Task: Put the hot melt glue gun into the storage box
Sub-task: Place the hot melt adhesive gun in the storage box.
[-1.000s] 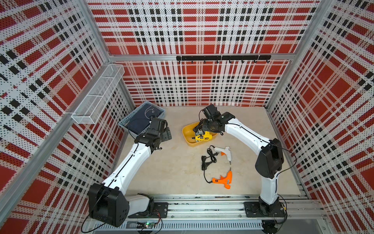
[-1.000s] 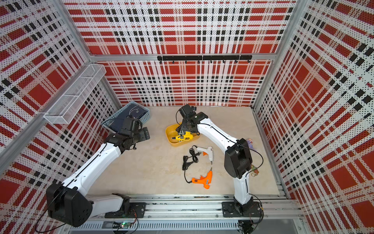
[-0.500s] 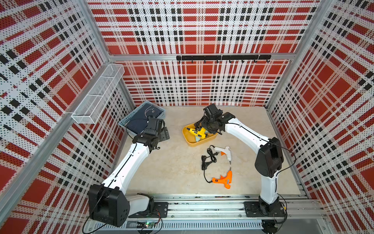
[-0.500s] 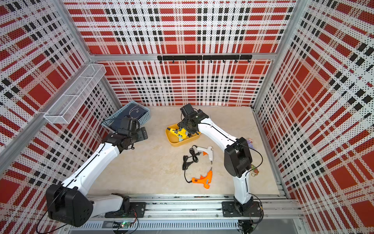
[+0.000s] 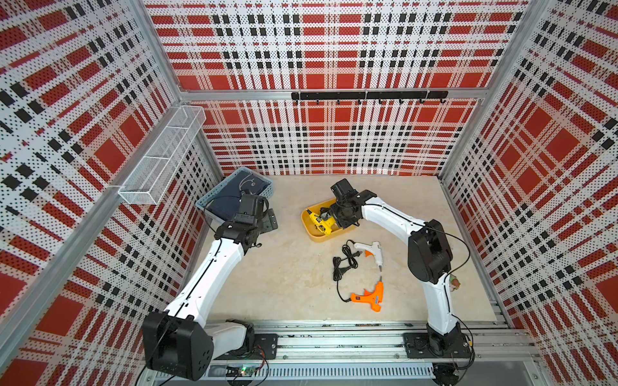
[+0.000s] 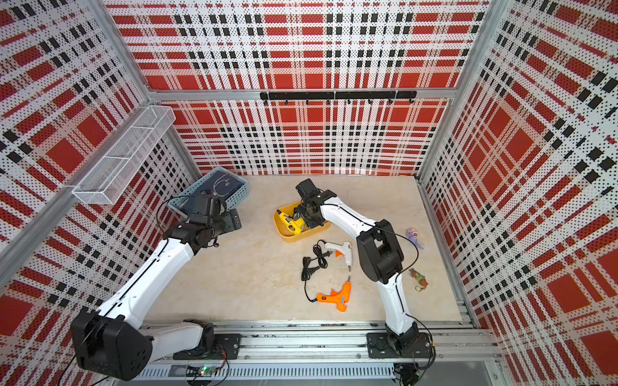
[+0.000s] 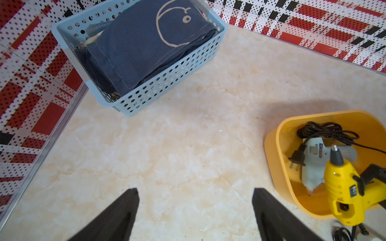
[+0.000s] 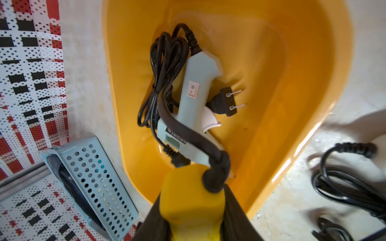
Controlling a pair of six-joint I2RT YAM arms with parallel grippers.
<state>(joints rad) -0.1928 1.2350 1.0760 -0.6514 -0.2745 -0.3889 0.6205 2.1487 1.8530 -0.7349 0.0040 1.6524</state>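
At the middle of the table [image 5: 284,277], slightly toward 12 o'clock in both top views, sits the storage box [image 5: 321,238], a shallow mustard-yellow tub. The right gripper [image 8: 194,221] reaches over it from 3 o'clock, its jaws clenched on the handle of a yellow hot melt glue gun [image 5: 320,222]. That grip on the handle keeps the barrel free, likely so that it can be laid down inside the walls.

The gun hangs above the tub, clear of its floor. In the left wrist view its rear end appears to overlap the tub's rim. In the top views its barrel, the long axis, runs from about 10 o'clock to 4 o'clock, the nozzle pointing to 10 o'clock and the handle turned toward the gripper at about 2 o'clock. Its thick black cord trails across a pale blue glue gun [image 8: 194,100] lying flat in the tub beside its own coiled cord.

The left gripper [image 7: 195,194] hovers released and empty, jaws wide apart, at 9 o'clock of the tub and just beside a pale blue basket [image 7: 167,89] that holds a dark blue cloth [image 7: 146,46]. It seems parked clear of the work.

A white glue gun [image 5: 369,249] and an orange glue gun [image 5: 369,295] lie on the table at 5 o'clock of the tub, not yet stored.
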